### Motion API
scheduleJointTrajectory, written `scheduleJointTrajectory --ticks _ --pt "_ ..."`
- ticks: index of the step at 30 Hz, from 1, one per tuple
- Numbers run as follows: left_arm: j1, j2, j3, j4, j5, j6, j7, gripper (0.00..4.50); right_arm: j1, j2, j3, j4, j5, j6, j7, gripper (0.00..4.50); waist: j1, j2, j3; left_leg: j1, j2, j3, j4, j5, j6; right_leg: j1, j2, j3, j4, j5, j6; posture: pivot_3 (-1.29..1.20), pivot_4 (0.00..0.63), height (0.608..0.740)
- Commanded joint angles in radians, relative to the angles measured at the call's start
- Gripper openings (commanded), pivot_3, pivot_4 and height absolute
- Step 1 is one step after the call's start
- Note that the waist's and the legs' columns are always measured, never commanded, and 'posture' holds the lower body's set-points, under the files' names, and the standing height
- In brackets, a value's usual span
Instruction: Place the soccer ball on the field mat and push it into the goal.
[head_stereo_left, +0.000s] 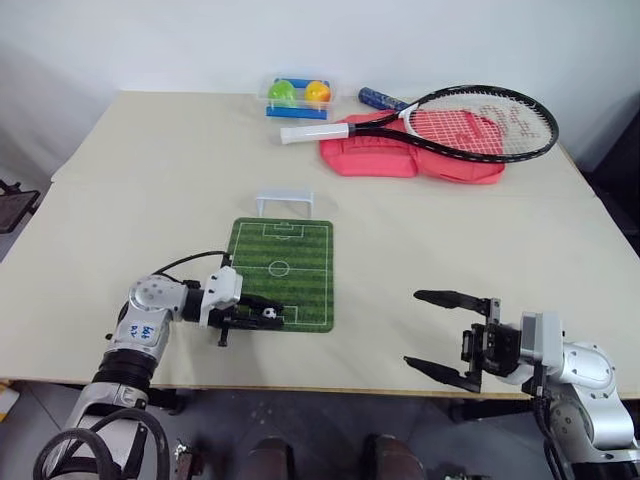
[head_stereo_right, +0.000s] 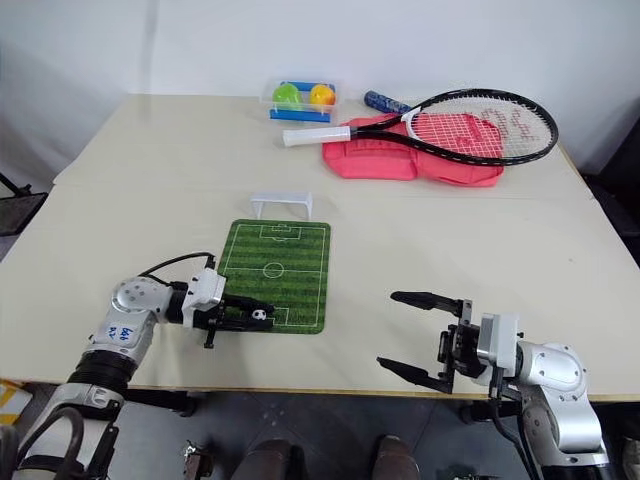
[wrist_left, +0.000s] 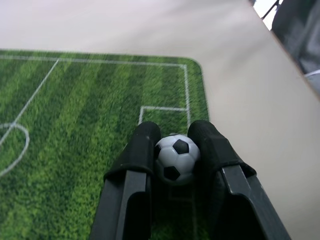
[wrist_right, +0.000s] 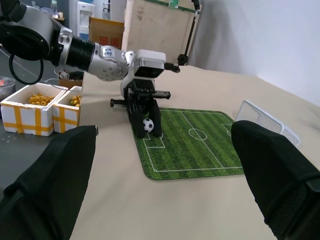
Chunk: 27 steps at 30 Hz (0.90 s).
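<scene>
**Soccer ball being pinched over the near end of the field mat**

A wide, pale table (head_stereo_left: 150, 170) is being used to carry everything in the scene. At its far right side, a red racket cover (head_stereo_left: 400, 160) is being overlapped by a black tennis racket (head_stereo_left: 470, 125) with a white grip, and a blue-handled item (head_stereo_left: 380, 98) is being partly hidden behind the racket. At the far edge, a clear plastic box (head_stereo_left: 298, 95) is being used to hold a green ball (head_stereo_left: 282, 90) and an orange ball (head_stereo_left: 318, 91).

Near the middle of the table, the field mat (head_stereo_left: 285, 265) is being shown lying flat, with its long side running away from the robot. The goal (head_stereo_left: 285, 201) is being seen standing on the table just beyond the far end of the mat, apart from it.

The right claw (head_stereo_left: 432, 330) is being held above the near right part of the table, well apart from the mat, with its two black fingers spread wide and nothing between them.

The left claw (head_stereo_left: 262, 313) is being held low over the near left corner of the mat, pointing across it toward the right. The soccer ball (wrist_left: 176, 156) is being pinched between its two fingers (wrist_left: 142, 150), right at the tips, above the penalty box lines at the near end of the mat. Whether the ball is being rested on the mat surface cannot be told.
</scene>
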Motion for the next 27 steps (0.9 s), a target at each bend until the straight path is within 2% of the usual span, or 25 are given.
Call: scheduleJointTrajectory --ticks 1,3,9,23,25,27 --pt "-0.010 -0.005 -0.006 0.009 0.013 -0.001 -0.001 0.87 0.008 0.002 -0.008 -0.039 0.008 -0.007 -0.011 4.50 -0.001 0.000 0.000 0.000 0.000 0.000 0.000 0.000 0.000 0.000 0.000 0.000 0.000 0.000 0.000 0.00 0.150 0.740" --pt "-0.015 -0.011 0.000 0.019 0.025 -0.014 0.031 1.60 0.012 0.002 -0.008 -0.041 0.009 -0.010 -0.012 4.50 0.000 0.000 0.000 0.000 0.000 0.000 0.000 0.000 0.000 0.000 0.000 0.000 0.000 0.000 0.000 0.00 0.150 0.740" --pt "-0.012 -0.016 0.010 -0.006 -0.008 0.006 -0.003 3.36 0.019 0.003 -0.001 -0.058 0.011 -0.004 -0.023 4.50 -0.001 0.000 0.000 0.000 0.000 0.000 0.000 0.000 0.000 0.000 0.000 0.000 0.000 0.000 0.000 0.00 0.150 0.740" --pt "-0.005 -0.013 0.064 -0.035 -0.040 -0.015 0.010 3.36 -0.015 0.015 0.046 -0.071 0.005 0.027 -0.056 4.50 -0.002 0.000 0.000 0.000 0.000 0.000 0.000 0.000 0.000 0.000 0.000 0.000 0.000 0.000 0.000 0.00 0.150 0.740" --pt "0.009 -0.009 0.085 -0.081 -0.075 0.002 -0.001 3.36 -0.018 0.014 0.054 -0.081 0.006 0.039 -0.066 4.50 -0.002 0.000 0.000 0.000 0.000 0.000 0.000 0.000 0.000 0.000 0.000 0.000 0.000 0.000 0.000 0.00 0.150 0.740" --pt "0.058 0.034 0.104 -0.188 -0.134 0.059 -0.052 3.36 -0.026 0.012 0.061 -0.089 0.004 0.055 -0.074 4.50 -0.003 0.000 0.000 0.000 0.000 0.000 0.000 0.000 0.000 0.000 0.000 0.000 0.000 0.000 0.000 0.00 0.150 0.740"
